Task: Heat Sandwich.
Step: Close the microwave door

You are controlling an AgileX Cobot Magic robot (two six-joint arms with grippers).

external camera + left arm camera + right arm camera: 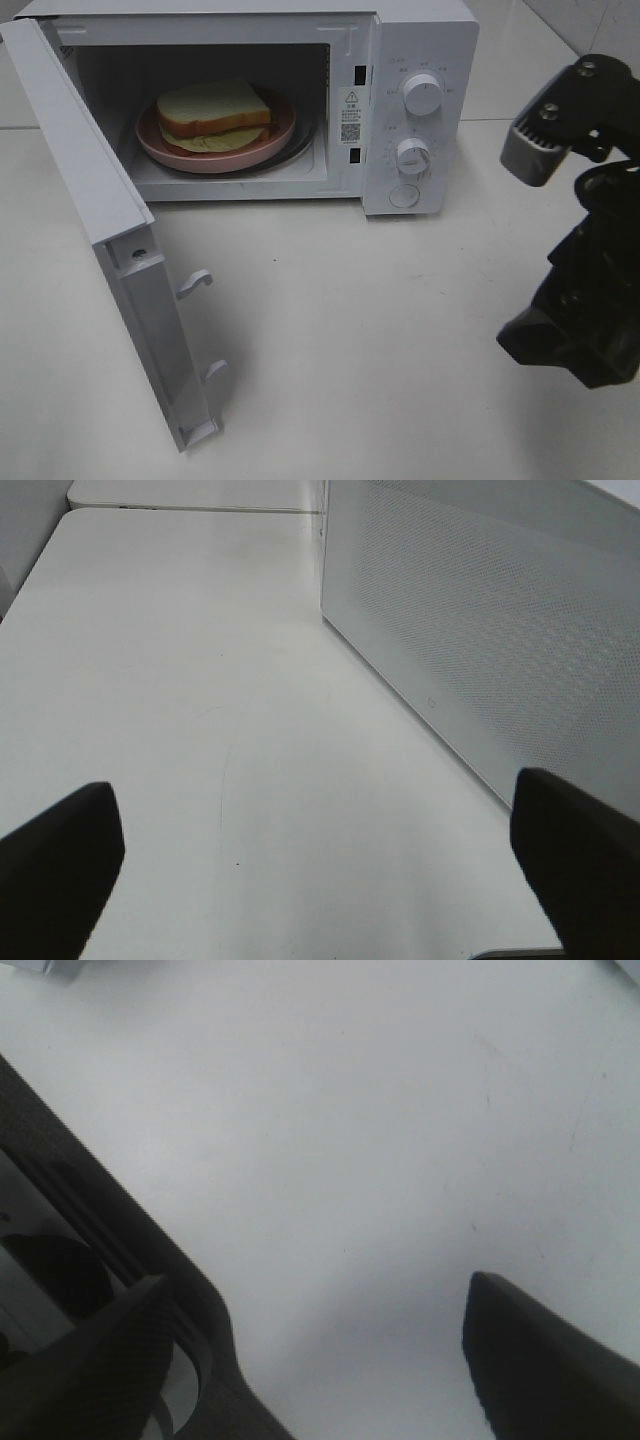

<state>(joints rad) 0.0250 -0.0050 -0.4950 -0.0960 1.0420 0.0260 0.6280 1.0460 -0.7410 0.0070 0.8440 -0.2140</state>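
Observation:
The sandwich [212, 108], white bread with a tan crust and pale green lettuce, lies on a round pink plate [272, 140] inside the white microwave [420, 50]. The microwave door [90, 200] is swung wide open to the left. My left gripper [320, 870] is open and holds nothing; its fingers [60, 865] hover over bare table beside the door's perforated outer face [480, 630]. It is out of sight in the exterior high view. My right gripper [320, 1345] is open and empty above the table. Its black arm [585, 290] is at the right, well clear of the microwave.
Two white dials [423, 95] [412, 155] and a round button [403, 196] are on the microwave's right panel. Latch hooks [195, 283] stick out from the door's free edge. White table [360, 330] spreads in front of the microwave.

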